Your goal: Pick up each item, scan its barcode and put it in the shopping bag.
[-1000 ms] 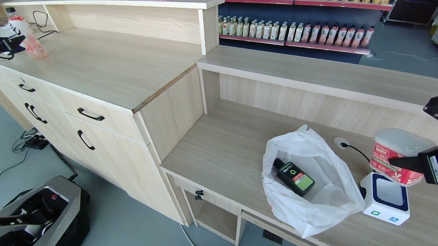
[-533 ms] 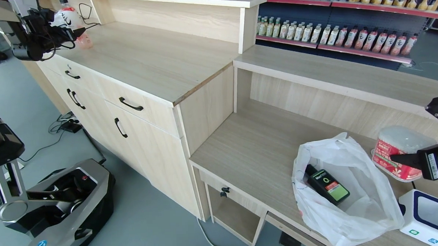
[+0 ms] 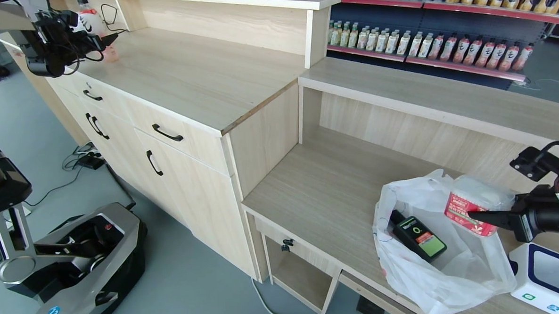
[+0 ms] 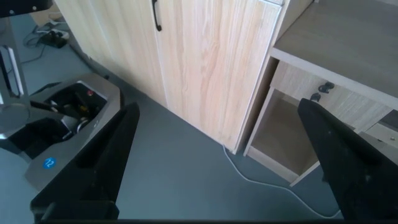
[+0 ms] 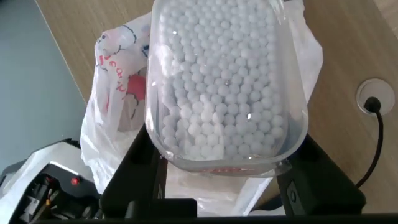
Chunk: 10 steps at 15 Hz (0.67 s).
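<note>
Tub (image 3: 475, 200) of small white beads, clear plastic with a red label, hangs tilted in the air over the open mouth of the shopping bag (image 3: 435, 268). The right claw (image 3: 482, 212) grips it, one finger on each side of the tub. From the right wrist the tub (image 5: 227, 81) lies between the two black fingers, with the white bag (image 5: 118, 93) below it. A dark pack with a green label (image 3: 417, 239) lies inside the bag. The bag sits on the lower desk (image 3: 319, 193), and the white and blue scanner (image 3: 544, 273) stands just beside it. The left claw (image 4: 217, 165) is wide open and holds nothing, above the floor in front of the cupboard doors.
</note>
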Tool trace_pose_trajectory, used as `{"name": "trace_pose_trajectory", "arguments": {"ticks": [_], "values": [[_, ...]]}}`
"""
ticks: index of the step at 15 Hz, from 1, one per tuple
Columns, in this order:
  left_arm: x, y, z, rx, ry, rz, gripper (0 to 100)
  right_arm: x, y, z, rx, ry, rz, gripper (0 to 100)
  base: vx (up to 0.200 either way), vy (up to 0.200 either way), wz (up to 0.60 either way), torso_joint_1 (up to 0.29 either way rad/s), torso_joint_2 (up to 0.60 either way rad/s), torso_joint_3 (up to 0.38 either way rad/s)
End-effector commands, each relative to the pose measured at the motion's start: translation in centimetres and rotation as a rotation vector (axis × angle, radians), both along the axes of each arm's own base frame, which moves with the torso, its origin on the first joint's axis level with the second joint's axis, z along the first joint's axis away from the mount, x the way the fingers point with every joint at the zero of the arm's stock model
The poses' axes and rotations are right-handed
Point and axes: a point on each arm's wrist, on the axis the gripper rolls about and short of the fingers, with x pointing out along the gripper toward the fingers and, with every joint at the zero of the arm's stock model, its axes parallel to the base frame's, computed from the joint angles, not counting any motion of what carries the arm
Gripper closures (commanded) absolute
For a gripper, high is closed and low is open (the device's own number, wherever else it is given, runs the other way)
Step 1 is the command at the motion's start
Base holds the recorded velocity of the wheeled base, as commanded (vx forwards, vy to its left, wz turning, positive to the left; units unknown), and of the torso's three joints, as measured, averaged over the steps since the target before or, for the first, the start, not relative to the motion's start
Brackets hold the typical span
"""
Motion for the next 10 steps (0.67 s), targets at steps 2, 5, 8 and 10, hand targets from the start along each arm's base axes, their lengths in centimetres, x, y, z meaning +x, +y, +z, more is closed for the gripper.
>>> {"name": "trace_pose_trajectory", "arguments": {"ticks": [2, 5, 8, 10], "values": [[0.0, 0.0, 0.0, 0.000, 0.000, 0.000, 0, -0.3, -2.1, -3.2, -0.015, 0.086, 0.014, 100, 0.000, 0.000, 0.00, 0.000, 0.00, 0.000], [0.0, 0.0, 0.0, 0.000, 0.000, 0.000, 0, 0.2, -3.8, -5.0, -0.034, 0.124, 0.008, 100, 0.000, 0.000, 0.00, 0.000, 0.00, 0.000], [0.0, 0.0, 0.0, 0.000, 0.000, 0.000, 0, 0.6, -4.9, -5.8, -0.044, 0.120, 0.025, 100, 0.000, 0.000, 0.00, 0.000, 0.00, 0.000], [0.0, 0.0, 0.0, 0.000, 0.000, 0.000, 0, 1.3, -5.3, -5.9, -0.038, 0.110, 0.036, 100, 0.000, 0.000, 0.00, 0.000, 0.00, 0.000]]}}
